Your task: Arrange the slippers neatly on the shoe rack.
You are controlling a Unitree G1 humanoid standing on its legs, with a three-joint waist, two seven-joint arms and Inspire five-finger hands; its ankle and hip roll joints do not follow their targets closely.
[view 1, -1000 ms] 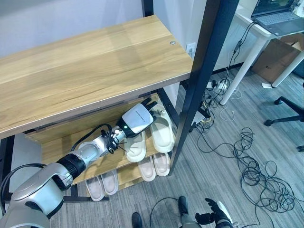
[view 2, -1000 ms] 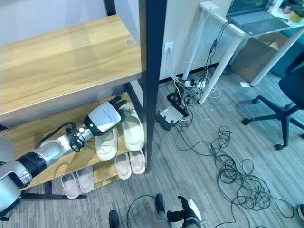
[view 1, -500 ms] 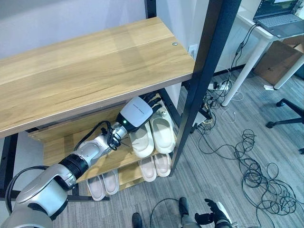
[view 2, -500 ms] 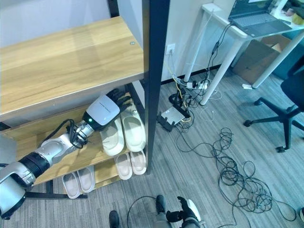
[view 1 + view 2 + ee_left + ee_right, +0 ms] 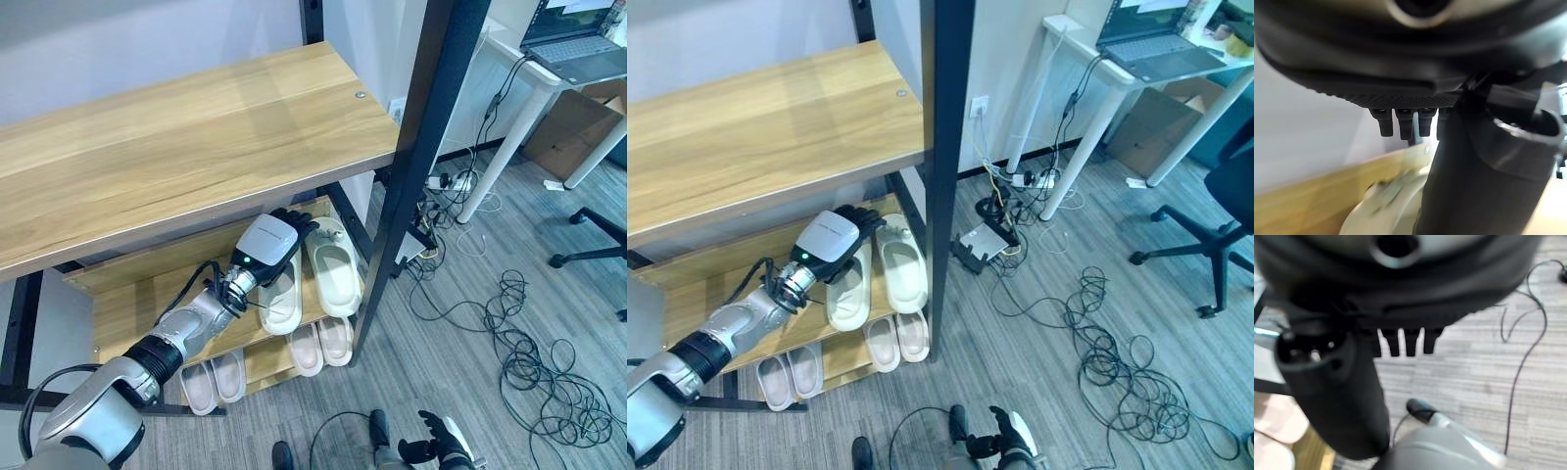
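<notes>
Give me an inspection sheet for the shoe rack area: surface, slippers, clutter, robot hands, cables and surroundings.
Surface: wooden shoe rack, top shelf bare.
Job's things: cream slippers side by side on the middle shelf; two pinkish pairs on the lowest shelf.
Clutter: nothing seen on the shelves.
Robot hands: left robot hand over the left cream slipper, fingers nearly straight above its far end, grip unclear; right robot hand low, above the floor, fingers relaxed.
Cables: tangled cords and a power strip on the floor.
Surroundings: white desk with a laptop, office chair, cardboard box.
</notes>
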